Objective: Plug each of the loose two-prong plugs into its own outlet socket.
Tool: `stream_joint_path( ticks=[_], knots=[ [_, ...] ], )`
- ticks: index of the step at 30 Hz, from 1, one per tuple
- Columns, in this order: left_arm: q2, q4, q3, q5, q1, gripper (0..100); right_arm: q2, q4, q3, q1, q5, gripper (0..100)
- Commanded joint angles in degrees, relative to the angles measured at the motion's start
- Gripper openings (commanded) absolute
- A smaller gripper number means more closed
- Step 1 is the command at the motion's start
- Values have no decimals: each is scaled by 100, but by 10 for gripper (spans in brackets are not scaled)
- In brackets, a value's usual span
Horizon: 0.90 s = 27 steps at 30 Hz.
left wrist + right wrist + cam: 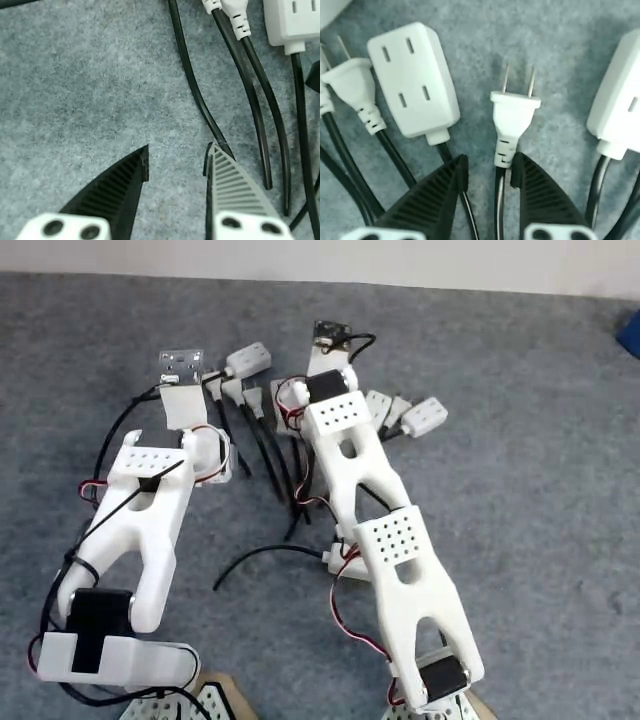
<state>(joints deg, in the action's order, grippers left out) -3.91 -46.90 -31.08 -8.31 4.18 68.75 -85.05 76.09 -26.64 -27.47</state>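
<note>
My right gripper (489, 169) is open, its black fingers on either side of the black cord just behind a white two-prong plug (512, 112) lying flat on the carpet, prongs pointing away. A white outlet socket (415, 80) lies beside that plug, with a second plug (352, 82) past it and another socket (620, 105) on the plug's other side. My left gripper (177, 161) is open above bare carpet, one fingertip (212, 157) against a black cord (195, 90). Beyond it are two white plug ends (237, 17) and a socket (290, 22). From above, sockets (250, 360) (425, 415) and plugs (253, 398) (380, 405) lie near both wrists.
Several black cords (268, 455) fan across the grey carpet (520, 490) between the two arms, one loop (265, 555) curling toward the bases. The left arm (150, 500) and right arm (370, 490) stand close together. Open carpet lies to the far left and right.
</note>
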Motion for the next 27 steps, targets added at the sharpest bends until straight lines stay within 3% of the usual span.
stream_joint_path(
  ticks=[1,6,10,27],
  knots=[
    [-207,79,22,-26,-75,193,-101,-66,84,233,114,149],
    [-207,79,22,-26,-75,193,-101,180,40,374,167,149],
    [-207,79,22,-26,-75,193,-101,224,40,330,686,149],
    [-251,105,-92,-26,-75,193,-84,286,13,40,686,149]
  ],
)
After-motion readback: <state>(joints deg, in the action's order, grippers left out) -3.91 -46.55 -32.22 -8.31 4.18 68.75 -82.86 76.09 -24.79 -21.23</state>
